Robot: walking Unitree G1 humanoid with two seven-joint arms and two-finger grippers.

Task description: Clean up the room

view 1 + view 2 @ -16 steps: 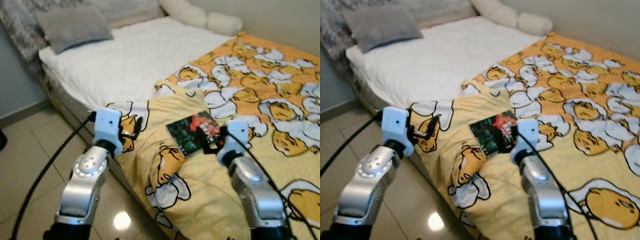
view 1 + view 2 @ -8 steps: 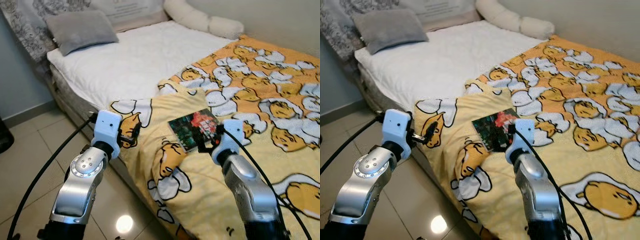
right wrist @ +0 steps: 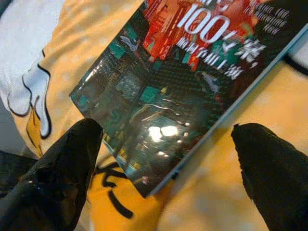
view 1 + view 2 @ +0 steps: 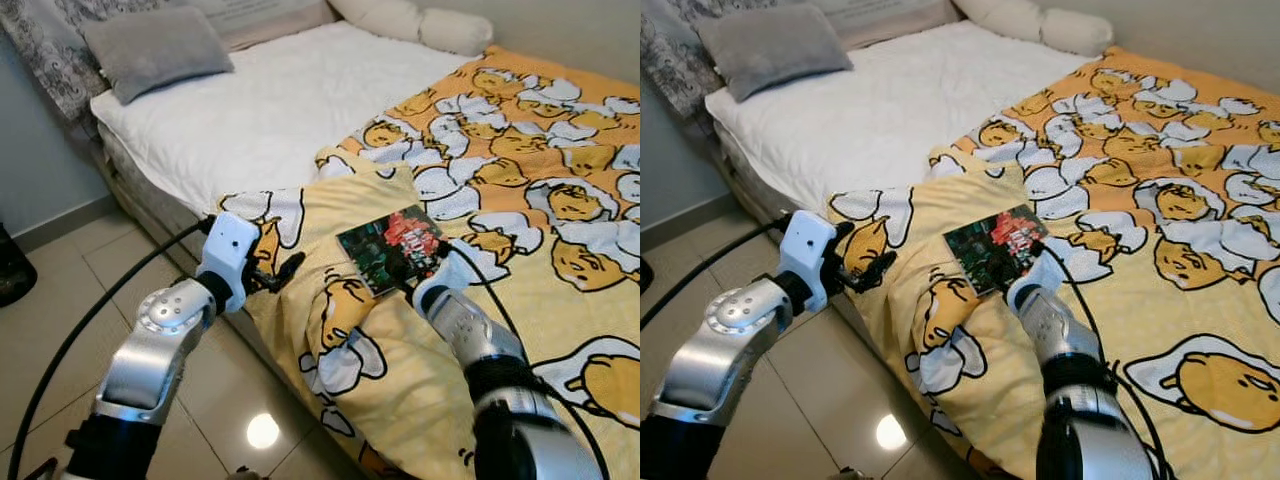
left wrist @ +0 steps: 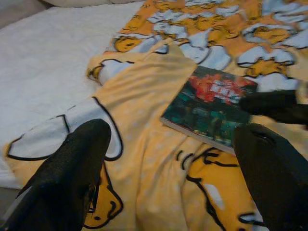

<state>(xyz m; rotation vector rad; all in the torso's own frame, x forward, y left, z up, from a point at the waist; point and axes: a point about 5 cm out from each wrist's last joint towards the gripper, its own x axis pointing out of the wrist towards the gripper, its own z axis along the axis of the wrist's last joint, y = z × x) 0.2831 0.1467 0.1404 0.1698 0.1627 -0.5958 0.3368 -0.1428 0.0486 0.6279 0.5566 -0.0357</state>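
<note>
1. Bed: mattress with a white quilted sheet [image 4: 280, 110], set against the wall, with pale tiled floor [image 4: 60, 300] beside it.
2. Cover: yellow-and-orange duvet printed with white cartoon egg figures [image 4: 540, 150], spread over the right part of the bed; one corner is folded over and drapes down the near edge.
3. Pillows: one grey rectangular pillow [image 4: 155, 45] at the head of the bed; one long cream bolster [image 4: 420, 20] along the far wall.
4. Task item: thin glossy paperback book with a dark green and red cover [image 4: 392, 245], lying flat on the folded duvet corner, near the bed's edge.
5. Right gripper [image 3: 168, 144]: directly over the book's near corner, its two black fingers spread wide, one to each side of that corner; nothing held.
6. Left gripper [image 5: 168, 163]: beside the bed edge, near the hanging duvet corner, fingers likewise spread and empty, pointed towards the book.
7. Step in hand, as judged: approach to picking the book up off the bed, before putting it away.
8. Next move, as judged: the book lies flat on soft cloth, so the right gripper needs to get one finger under the near edge or corner and close on the thin stack; pressing down risks pinching duvet with it.
</note>
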